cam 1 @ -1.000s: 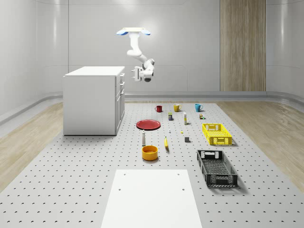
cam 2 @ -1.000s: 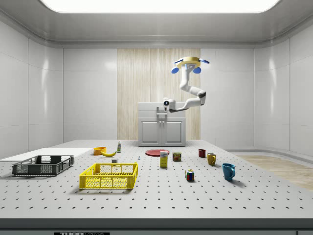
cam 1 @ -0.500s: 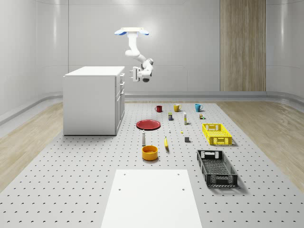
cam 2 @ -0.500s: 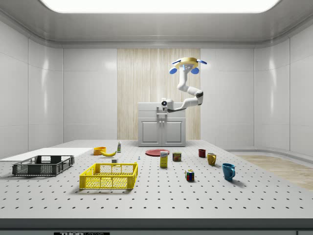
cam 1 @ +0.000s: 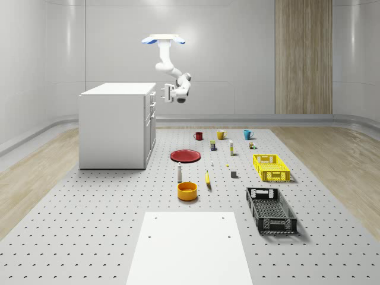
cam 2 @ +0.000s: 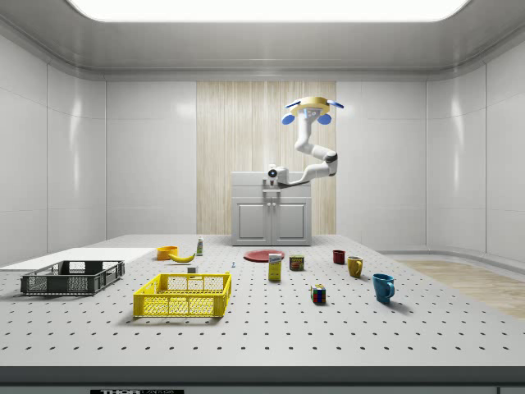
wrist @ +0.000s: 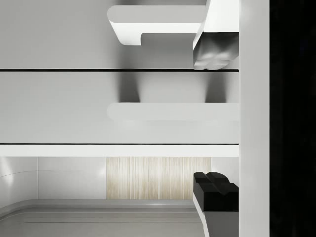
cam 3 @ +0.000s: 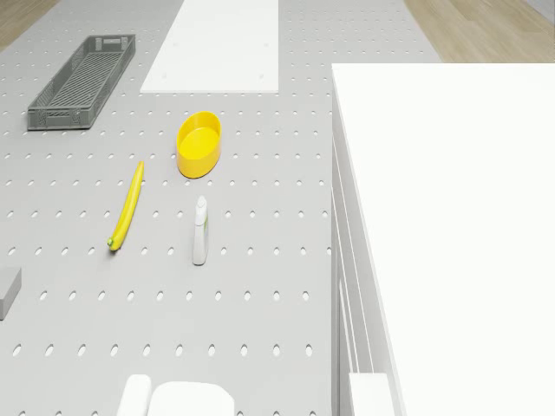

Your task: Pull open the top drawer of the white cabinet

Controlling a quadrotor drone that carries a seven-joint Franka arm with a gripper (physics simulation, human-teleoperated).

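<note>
A: Drone (cam 1: 163,40) position?
B: Hovering upper centre of the whole-scene view, beside the white cabinet (cam 1: 114,126) at left centre. Arm bends down toward the cabinet front.
A: Gripper (cam 1: 164,92)?
B: Level with the top drawer (cam 1: 152,97), just beside its face. In the wrist view the fingers (wrist: 216,49) stand apart, nothing between them; handle (wrist: 157,22) close ahead.
A: Drawer?
B: Flush, shut.
</note>
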